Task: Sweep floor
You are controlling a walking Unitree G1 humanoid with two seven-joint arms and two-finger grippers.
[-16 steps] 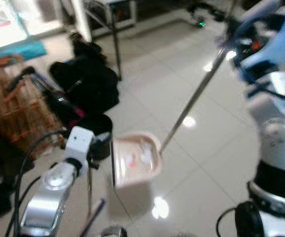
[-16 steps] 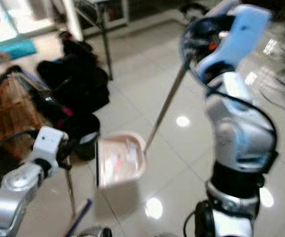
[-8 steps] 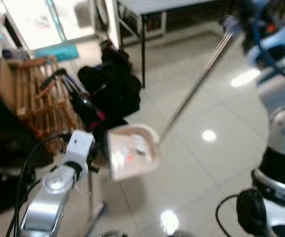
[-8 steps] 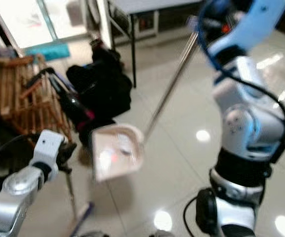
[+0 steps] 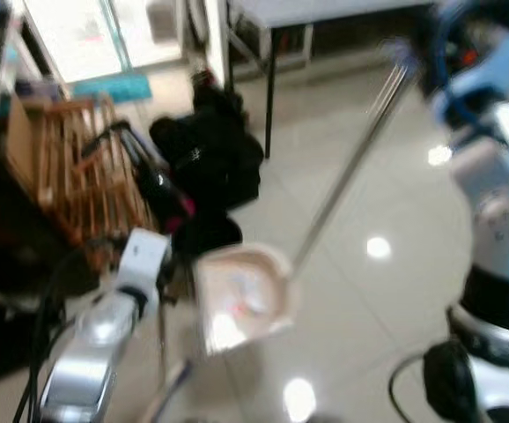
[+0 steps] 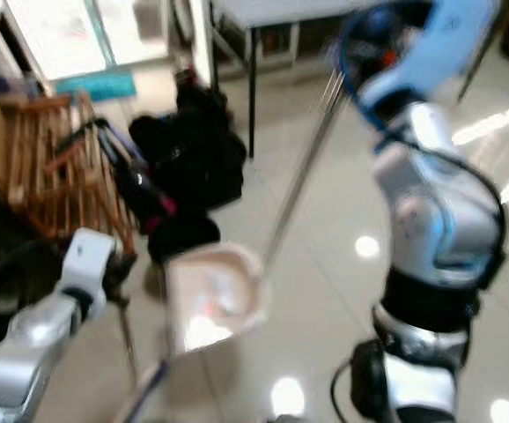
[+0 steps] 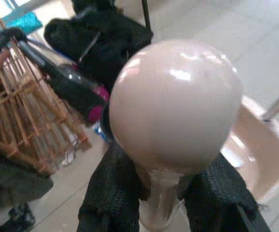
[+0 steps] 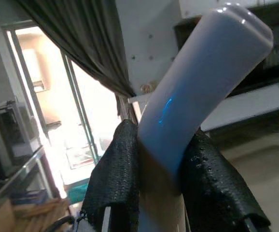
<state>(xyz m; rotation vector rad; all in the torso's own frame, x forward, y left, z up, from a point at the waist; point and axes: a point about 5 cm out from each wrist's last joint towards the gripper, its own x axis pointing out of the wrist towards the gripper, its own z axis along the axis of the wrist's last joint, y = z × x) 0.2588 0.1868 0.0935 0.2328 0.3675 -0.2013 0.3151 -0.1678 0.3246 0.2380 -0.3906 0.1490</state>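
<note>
The glossy pale tiled floor lies under a pink long-handled dustpan. The right pincer clamps its handle; the left pincer grips a round-knobbed broom handle. Tilted, the dustpan could spill debris onto the floor.
</note>
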